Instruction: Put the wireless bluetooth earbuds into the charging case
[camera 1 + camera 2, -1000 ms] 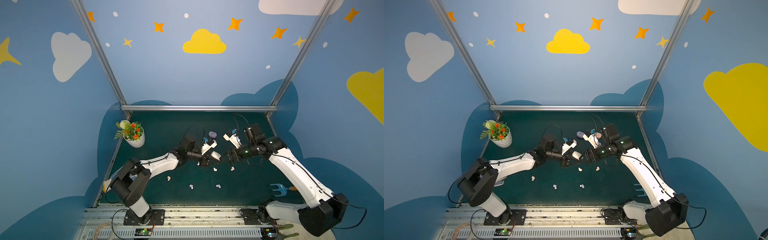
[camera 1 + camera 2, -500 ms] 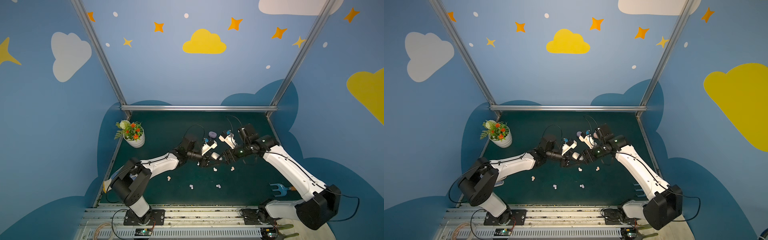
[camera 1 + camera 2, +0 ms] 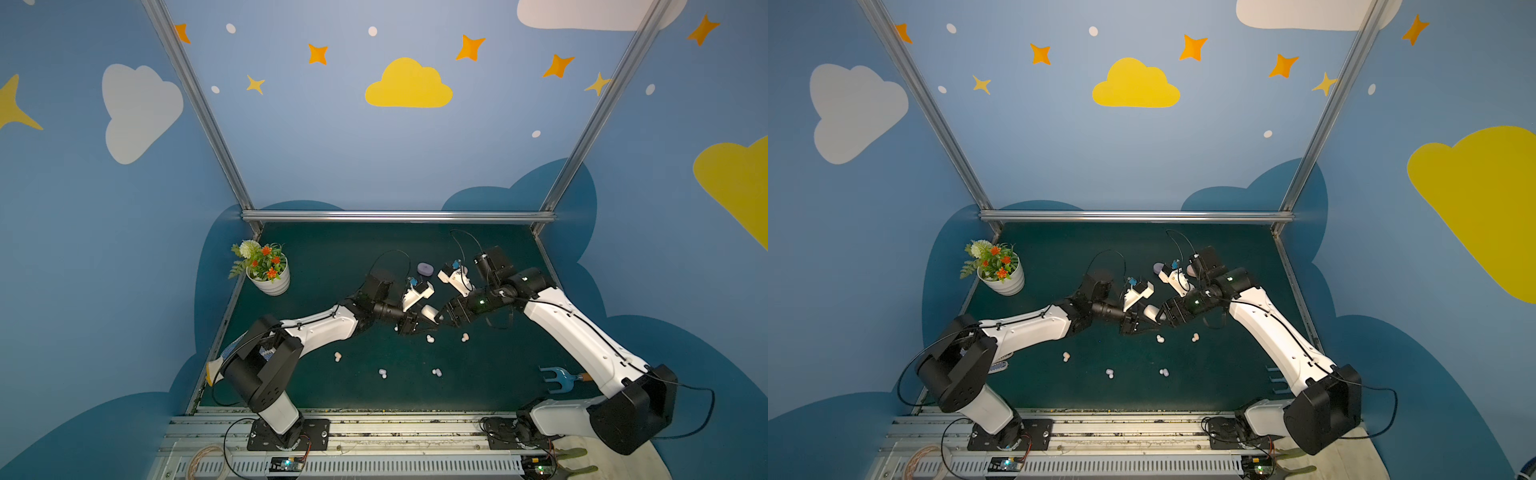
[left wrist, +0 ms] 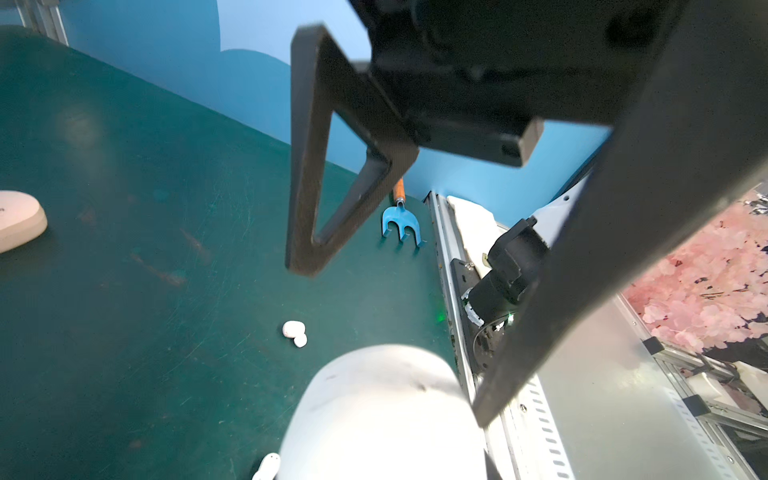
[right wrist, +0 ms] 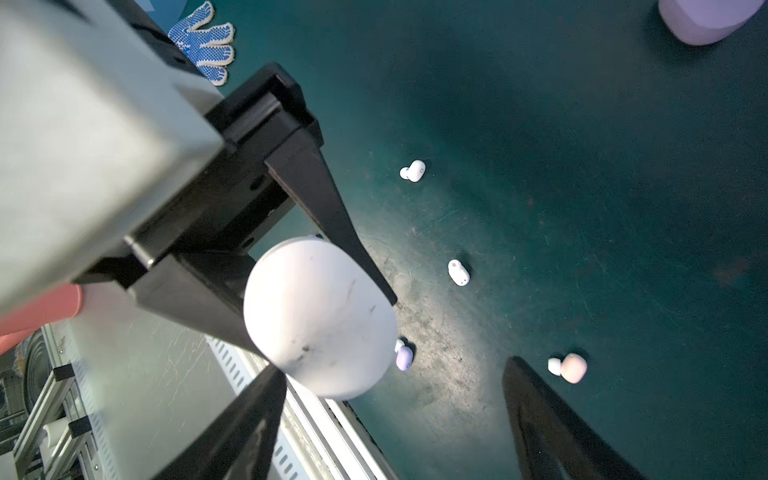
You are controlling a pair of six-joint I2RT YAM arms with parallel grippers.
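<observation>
My left gripper [image 3: 419, 321] is clamped on the white case [image 5: 320, 316], one finger on each side of it, and holds it in the air above the middle of the mat [image 3: 332, 249]. My right gripper [image 3: 445, 318] faces it from the other side with its jaws wide apart, gripping nothing. Its fingertips stand just beside the white case, and I cannot tell whether they touch it.

The buds [image 3: 431, 338] lie loose on the mat. In both top views two sit just on the near-edge side of my grippers. One lies further toward the left edge. Two more lie closer to the near edge, apart from each other. My right wrist view shows four of them: two white, one lilac and one pink.

A lilac case [image 3: 425, 269] lies toward the far edge. A pink case [image 4: 16, 220] rests on the mat. A flowerpot [image 3: 268, 276] stands by the left edge, toward the far corner. A blue rake [image 3: 557, 377] lies by the right edge, toward the near corner.
</observation>
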